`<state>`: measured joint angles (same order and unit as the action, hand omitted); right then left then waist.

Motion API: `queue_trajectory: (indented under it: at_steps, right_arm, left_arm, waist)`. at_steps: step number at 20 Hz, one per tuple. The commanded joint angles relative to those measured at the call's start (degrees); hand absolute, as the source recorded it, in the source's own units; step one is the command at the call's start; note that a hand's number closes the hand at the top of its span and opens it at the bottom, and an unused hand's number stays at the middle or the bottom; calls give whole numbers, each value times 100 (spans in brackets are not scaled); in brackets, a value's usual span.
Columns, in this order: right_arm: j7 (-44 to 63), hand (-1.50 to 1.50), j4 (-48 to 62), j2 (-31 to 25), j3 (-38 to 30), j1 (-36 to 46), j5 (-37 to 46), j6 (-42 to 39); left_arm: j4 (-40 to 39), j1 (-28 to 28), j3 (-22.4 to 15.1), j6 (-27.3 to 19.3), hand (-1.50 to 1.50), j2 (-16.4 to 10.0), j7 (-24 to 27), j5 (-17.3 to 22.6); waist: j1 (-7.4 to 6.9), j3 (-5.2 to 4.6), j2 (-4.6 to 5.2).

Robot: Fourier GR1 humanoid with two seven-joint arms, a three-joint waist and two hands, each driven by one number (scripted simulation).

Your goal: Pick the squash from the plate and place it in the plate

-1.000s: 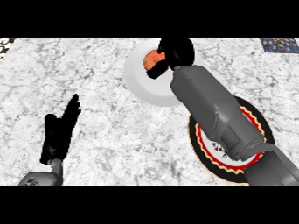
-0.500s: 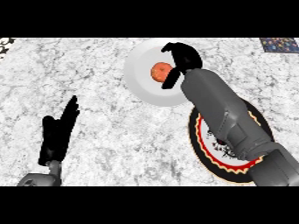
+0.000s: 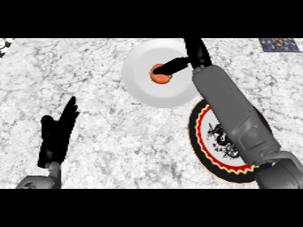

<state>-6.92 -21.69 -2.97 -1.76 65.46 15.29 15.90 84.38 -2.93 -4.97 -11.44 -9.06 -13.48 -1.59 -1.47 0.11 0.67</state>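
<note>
Head view: squash [image 3: 158, 79] sat near the middle of the white plate [image 3: 141, 86], apparently resting on it and not lifted. Right hand [image 3: 179, 65] was at the squash's upper-right side, lying against it and partly covering it. It was no longer closed on the squash. Right forearm [image 3: 227, 104] ran from the white plate's right rim toward the near-right and crossed over the patterned plate [image 3: 205, 148]. That plate lay just near-right of the white plate, and the forearm hid whether the rims touched. This layout likely explained the reach: the arm had to pass above the emptied patterned plate to get the squash to the target plate, so the carry looked short. Left hand [image 3: 55, 135] was well to the near-left of the white plate, straight-fingered and holding nothing. It rested over the counter [image 3: 115, 150], probably parked out of the way. Step judged: squash released on the white plate, placing done, with the hand withdrawing.
</note>
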Motion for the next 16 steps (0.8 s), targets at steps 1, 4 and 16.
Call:
queue_trajectory:
  at_steps: [1,4,16]
  right_arm:
    - [-707,-150,-61,-258,-654,-170,-640,-388]
    - [-1175,-150,153,-280,-672,-441,-659,-739]
    - [-2126,-150,650,29,-710,-482,-530,-657]
  left_arm:
    - [105,45,-54,-19,0,62,14,-38]
    - [98,16,-39,25,0,21,-107,-82]
    - [-669,-136,282,178,0,34,553,-85]
  waist:
    - [-35,-3,8]
    - [-15,-6,-7]
    - [-23,-10,8]
